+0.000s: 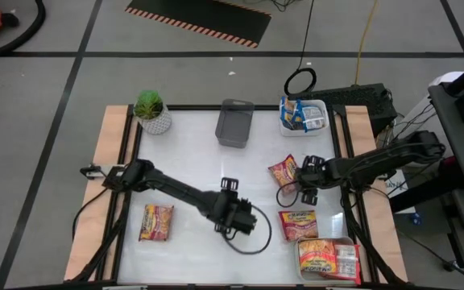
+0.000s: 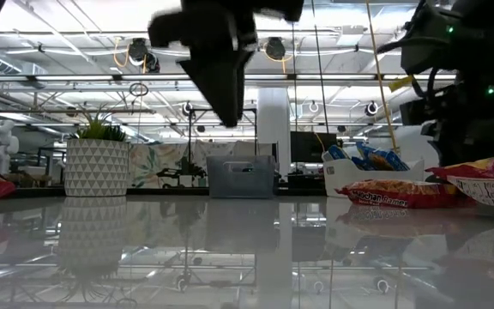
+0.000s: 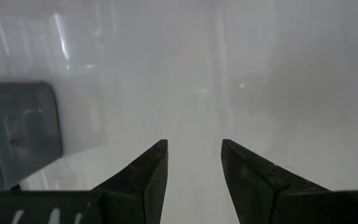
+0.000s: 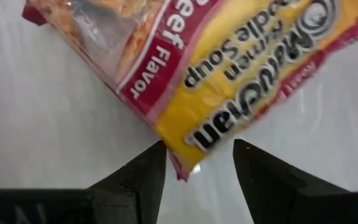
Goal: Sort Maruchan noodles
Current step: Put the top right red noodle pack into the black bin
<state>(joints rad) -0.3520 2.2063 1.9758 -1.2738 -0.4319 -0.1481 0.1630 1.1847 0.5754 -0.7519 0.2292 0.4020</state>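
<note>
A red-and-yellow beef noodle packet [image 1: 284,171] lies flat on the white table right of centre. My right gripper [image 1: 303,179] is over it, pointing down and open. In the right wrist view its fingers stand on either side of the packet's corner [image 4: 182,165], and I cannot tell whether they touch it. My left gripper [image 1: 244,217] hangs open over bare table near the middle, with nothing between its fingers [image 3: 157,168]. More noodle packets lie at the near left [image 1: 157,221] and the near right [image 1: 298,224].
A grey tray [image 1: 234,122] stands at the far middle. A white tray [image 1: 321,106] with blue packets is at the far right. Another tray [image 1: 300,259] with red-and-yellow packets sits at the near right corner. A potted plant [image 1: 151,111] is at the far left.
</note>
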